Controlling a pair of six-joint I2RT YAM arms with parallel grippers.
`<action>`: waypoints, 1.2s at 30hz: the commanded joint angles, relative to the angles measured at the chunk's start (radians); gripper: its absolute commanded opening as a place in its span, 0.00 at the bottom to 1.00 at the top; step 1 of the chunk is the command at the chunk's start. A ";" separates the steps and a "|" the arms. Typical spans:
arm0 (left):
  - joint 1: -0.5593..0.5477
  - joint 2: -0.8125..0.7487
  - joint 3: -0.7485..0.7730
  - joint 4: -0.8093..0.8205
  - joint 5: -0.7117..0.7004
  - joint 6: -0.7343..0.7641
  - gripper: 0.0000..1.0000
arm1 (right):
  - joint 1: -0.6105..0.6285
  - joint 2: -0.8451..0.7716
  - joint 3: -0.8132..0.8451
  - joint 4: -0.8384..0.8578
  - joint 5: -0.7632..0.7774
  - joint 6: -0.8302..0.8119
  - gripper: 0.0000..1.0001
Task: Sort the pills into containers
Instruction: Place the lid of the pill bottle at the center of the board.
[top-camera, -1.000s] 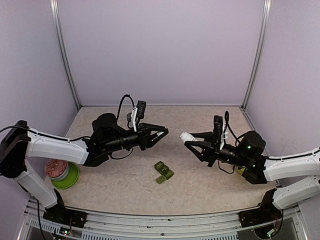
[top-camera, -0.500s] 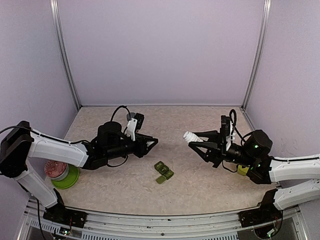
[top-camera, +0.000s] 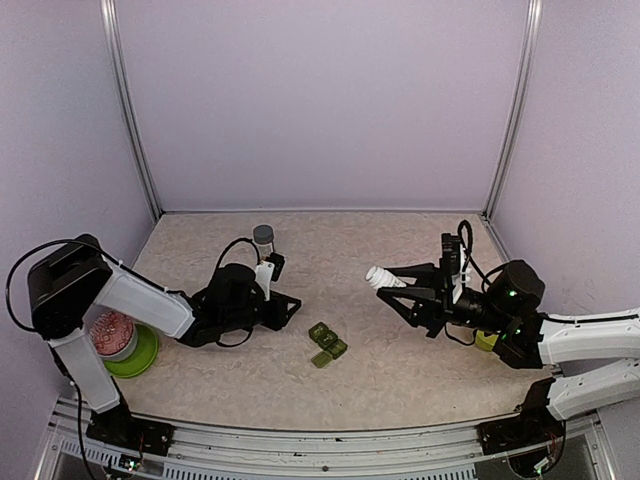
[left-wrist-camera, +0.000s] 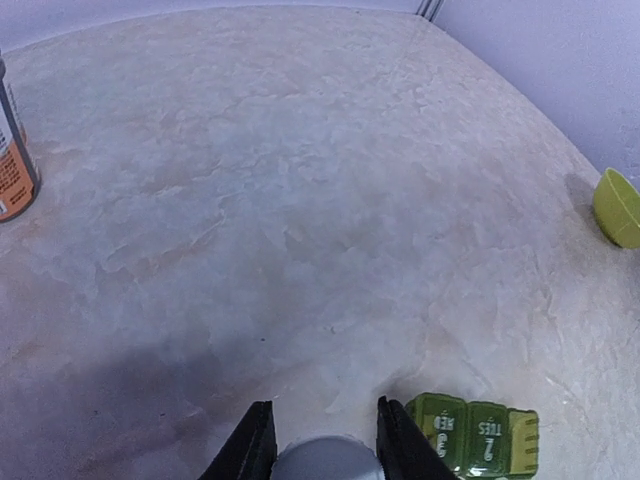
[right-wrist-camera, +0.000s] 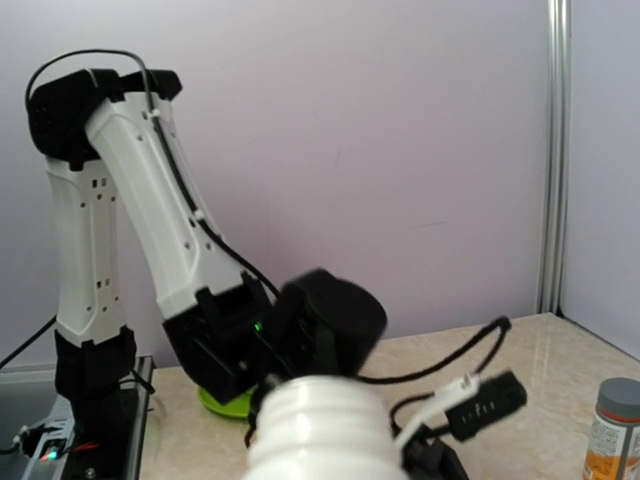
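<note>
The pill box (top-camera: 326, 344), a short strip of joined square compartments in glossy, translucent olive-green plastic, is being seen lying flat on the pale, marbled surface (top-camera: 400, 385). It is lying between the two arms, toward the near edge. In the left wrist view its lettered lids are being shown just beside the right-hand finger (left-wrist-camera: 400, 440) of the left hand (left-wrist-camera: 326, 410).

The left hand is being held low over the surface with its dark fingers narrow. A smooth grey rounded thing (left-wrist-camera: 325, 462) is being framed between them, filling the gap. Whether it is being squeezed or only flanked cannot be told.

A white plastic bottle (top-camera: 379, 274), ribbed around its neck, is being gripped by the right hand (top-camera: 395, 285), well above the surface and tilted toward the left arm.

A cylindrical bottle with an orange label and a flat grey cap (top-camera: 263, 240) is being shown upright behind the left hand. A round lime-green plate (top-camera: 140, 358) is being shown near the left arm's base.
</note>
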 joint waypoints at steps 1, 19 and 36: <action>0.012 0.083 0.024 0.024 -0.068 0.008 0.34 | -0.005 -0.013 -0.010 0.003 -0.006 0.001 0.00; 0.009 0.188 0.035 0.061 -0.180 -0.024 0.57 | -0.005 0.003 -0.054 0.017 0.002 0.017 0.00; 0.026 0.028 0.090 -0.056 -0.041 -0.034 0.99 | -0.003 0.229 -0.155 0.308 0.000 0.077 0.00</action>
